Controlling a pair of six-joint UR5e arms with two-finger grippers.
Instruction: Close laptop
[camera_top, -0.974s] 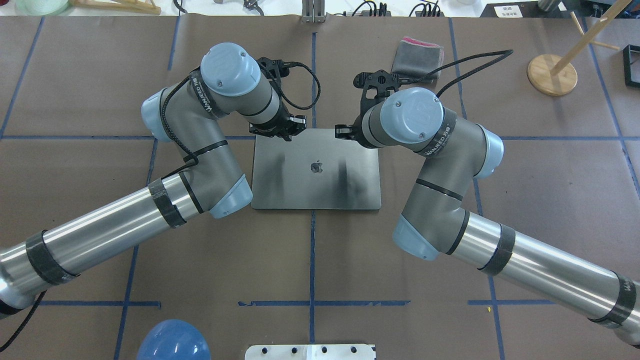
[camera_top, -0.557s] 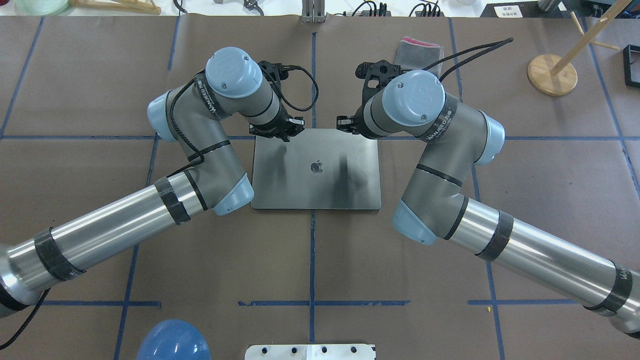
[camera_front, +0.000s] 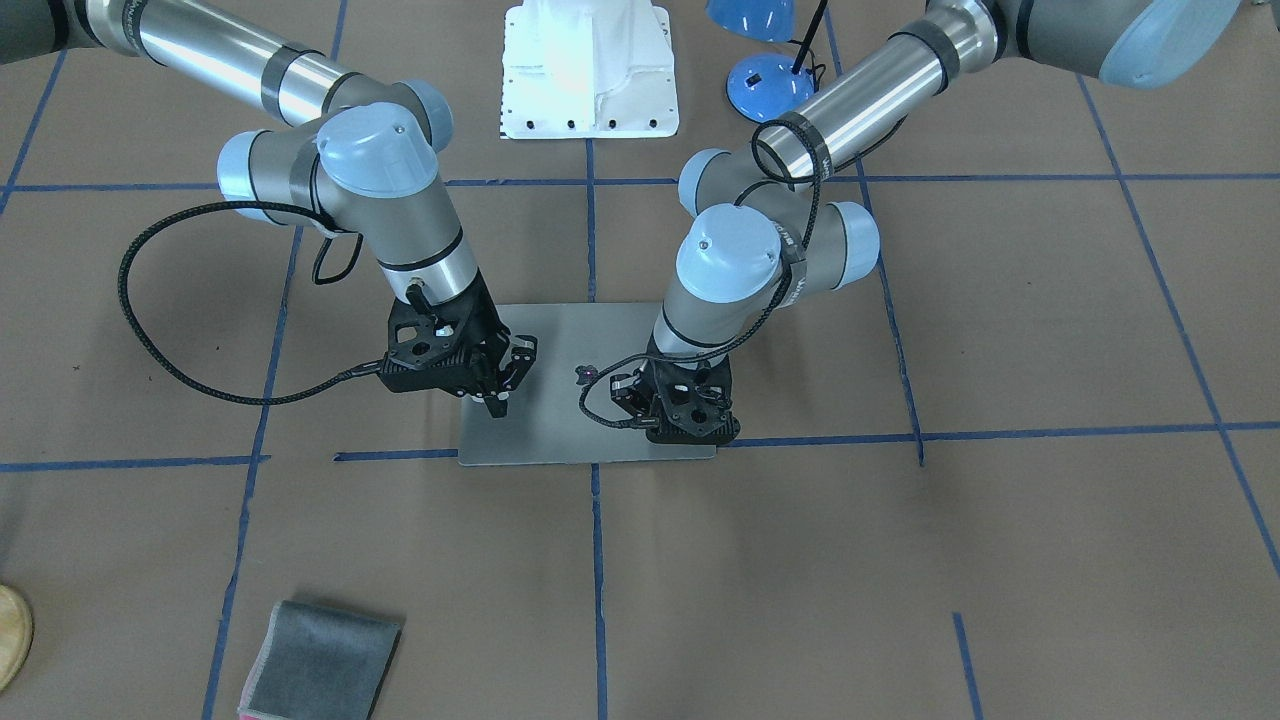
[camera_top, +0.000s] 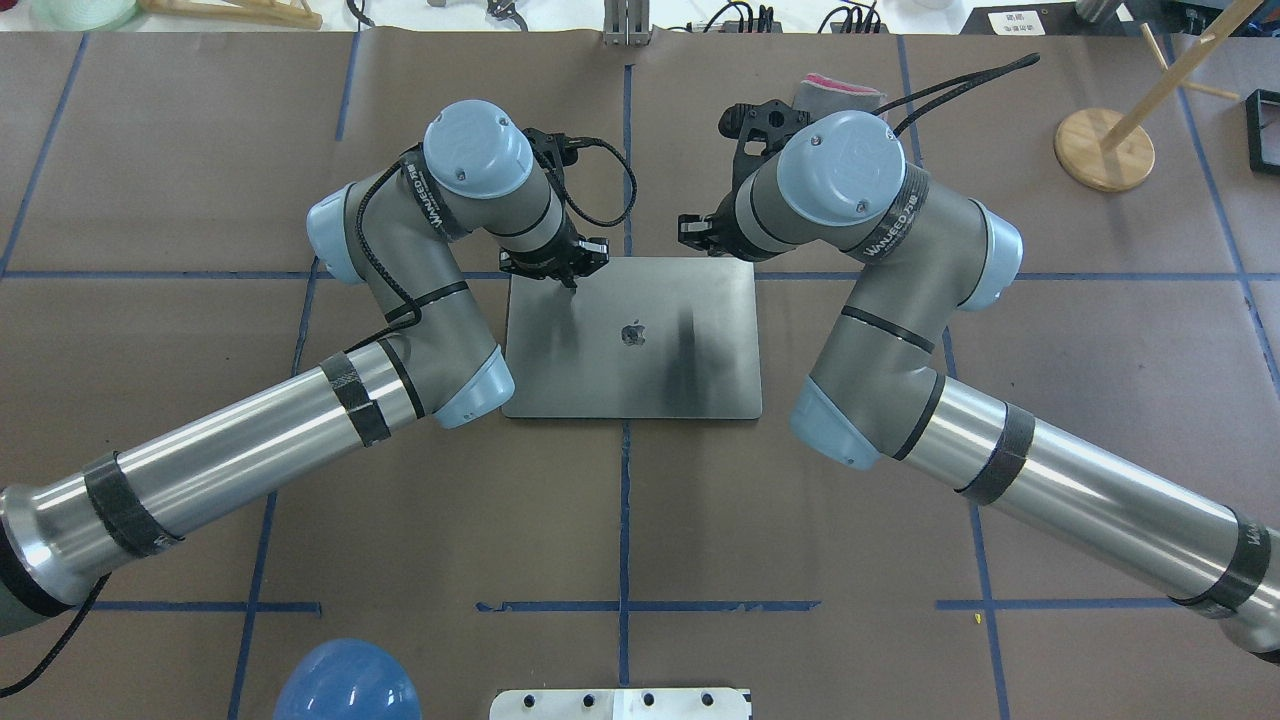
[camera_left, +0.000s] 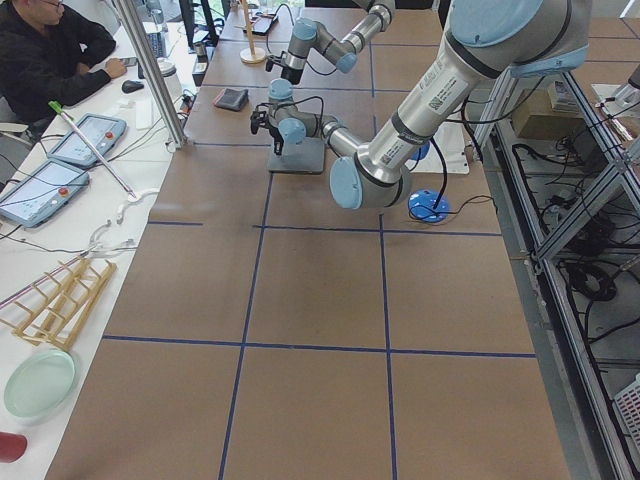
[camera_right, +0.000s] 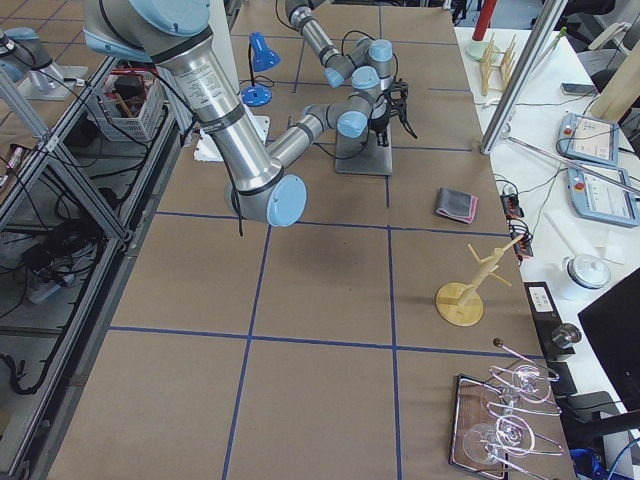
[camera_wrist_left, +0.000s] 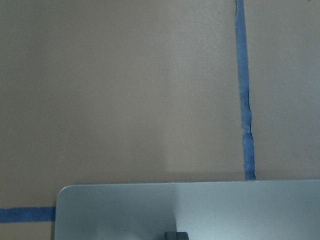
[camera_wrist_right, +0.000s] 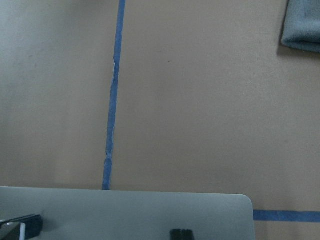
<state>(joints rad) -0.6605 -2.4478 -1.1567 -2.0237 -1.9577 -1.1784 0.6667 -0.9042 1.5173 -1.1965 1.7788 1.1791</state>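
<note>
The laptop (camera_top: 630, 340) lies flat on the brown table with its lid fully down and the apple logo facing up. It also shows in the front view (camera_front: 570, 340) and in both wrist views (camera_wrist_left: 200, 205) (camera_wrist_right: 125, 210). My left gripper (camera_top: 575, 272) hangs over the lid's far left corner and looks shut, with one dark tip (camera_wrist_left: 176, 235) just above the lid. My right gripper (camera_top: 695, 235) hangs over the lid's far right part (camera_front: 497, 400), also shut and empty. Neither holds anything.
A folded grey cloth (camera_top: 835, 90) lies beyond the right wrist, near the far table edge (camera_front: 320, 660). A wooden stand (camera_top: 1105, 148) is at far right. A blue lamp (camera_top: 347, 682) and the white robot base (camera_front: 588, 70) are on the near side.
My left gripper has come down a little, and my right gripper has barely moved. The laptop has stayed flat and shut.
</note>
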